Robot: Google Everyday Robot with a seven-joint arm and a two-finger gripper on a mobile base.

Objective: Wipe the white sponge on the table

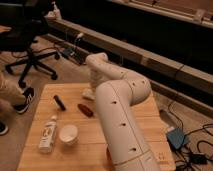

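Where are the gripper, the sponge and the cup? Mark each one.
gripper [93, 85]: camera view, its lower end, down at the table's [90, 127] far side.
sponge [87, 94]: camera view, pale edge showing beside the gripper.
cup [68, 134]: camera view, middle of its open mouth.

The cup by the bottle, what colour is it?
The cup is white, in the camera view; the gripper is down near the table's far edge.

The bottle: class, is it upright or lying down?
Lying down: the bottle rests lengthwise on the table beside the cup. The hand is low over the table's far side.
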